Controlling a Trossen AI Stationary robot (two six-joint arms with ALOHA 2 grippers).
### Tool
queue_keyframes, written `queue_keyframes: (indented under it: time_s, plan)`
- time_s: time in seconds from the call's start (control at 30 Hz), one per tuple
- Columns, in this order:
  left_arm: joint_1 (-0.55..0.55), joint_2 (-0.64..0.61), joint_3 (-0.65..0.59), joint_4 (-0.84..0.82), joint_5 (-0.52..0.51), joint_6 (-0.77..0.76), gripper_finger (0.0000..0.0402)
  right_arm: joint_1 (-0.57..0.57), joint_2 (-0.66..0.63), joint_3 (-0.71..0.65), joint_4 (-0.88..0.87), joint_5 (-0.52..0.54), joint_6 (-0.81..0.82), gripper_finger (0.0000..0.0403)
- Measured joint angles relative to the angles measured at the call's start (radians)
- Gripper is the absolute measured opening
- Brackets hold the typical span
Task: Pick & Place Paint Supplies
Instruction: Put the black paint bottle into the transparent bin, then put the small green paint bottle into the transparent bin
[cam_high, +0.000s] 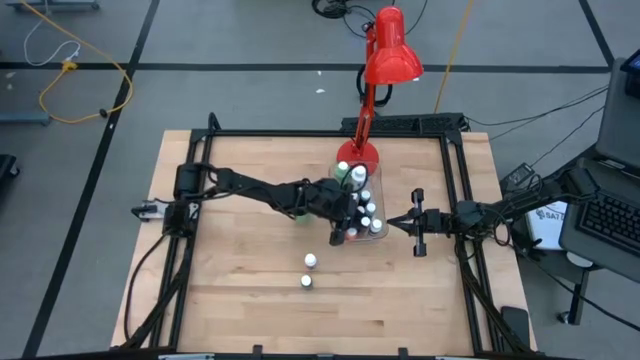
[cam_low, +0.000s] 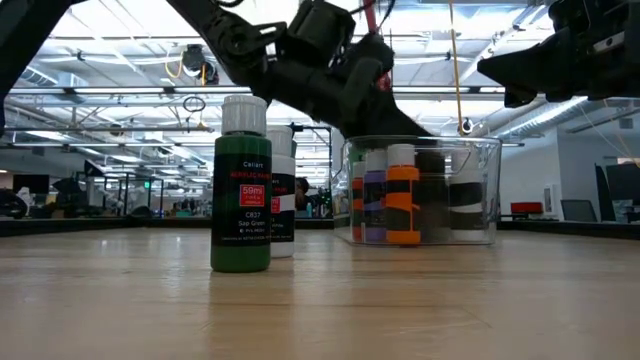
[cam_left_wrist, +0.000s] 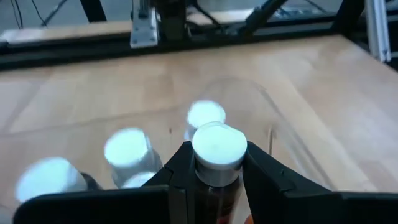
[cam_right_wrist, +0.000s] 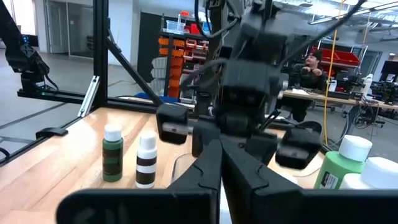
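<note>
On our wooden table (cam_high: 240, 290): left gripper (cam_left_wrist: 216, 167) clamping a white-capped bottle (cam_left_wrist: 218, 149) over clear bin (cam_low: 480, 190); right gripper (cam_right_wrist: 222, 163) closed, empty.

I work in a robotics lab or workshop: my wooden table (cam_high: 240, 280) sits in a black frame on a grey floor crossed by taped lines and cables, with racks of orange bins (cam_right_wrist: 177, 53), strip lighting and a seated person (cam_right_wrist: 309, 65) behind

Pale matt wooden table (cam_high: 250, 270); clear glossy plastic bin (cam_low: 480, 190)
</note>
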Motion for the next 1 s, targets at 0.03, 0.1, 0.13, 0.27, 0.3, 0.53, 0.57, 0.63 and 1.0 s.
queue_keyframes:
  time_s: [0.03,0.1,0.13,0.27,0.3,0.53,0.57,0.63,1.0]
  plan:
    - [0.000,0.009,0.000,-0.002,0.000,0.000,0.0086,0.000,0.000,0.000,-0.002,0.000,0.000,0.0004]
    - [0.000,0.019,0.002,0.004,0.001,-0.001,0.0086,0.000,0.000,0.000,-0.001,0.000,0.000,0.0004]
    - [0.000,0.023,0.001,0.004,0.004,-0.004,0.0086,0.000,0.000,0.000,-0.001,0.000,0.000,0.0004]
    - [0.005,0.027,0.002,0.004,0.006,-0.026,0.0125,0.000,0.000,0.000,-0.002,0.000,0.001,0.0004]
    - [0.006,0.027,0.002,0.006,0.006,-0.026,0.0143,0.000,0.000,0.000,-0.004,0.000,0.000,0.0004]
    - [0.006,0.008,-0.001,-0.015,0.059,-0.038,0.0248,0.000,0.000,0.000,-0.006,-0.001,0.001,0.0004]
    - [0.005,-0.005,-0.002,-0.027,0.083,-0.045,0.0258,0.000,0.000,0.000,-0.006,-0.001,0.001,0.0004]
    - [0.006,-0.051,-0.003,-0.065,0.155,-0.043,0.0275,0.000,0.000,0.000,-0.006,0.000,0.001,0.0004]
    - [-0.107,-0.615,0.000,-0.704,0.365,0.057,0.0275,0.000,0.000,0.000,-0.010,-0.001,0.001,0.0004]
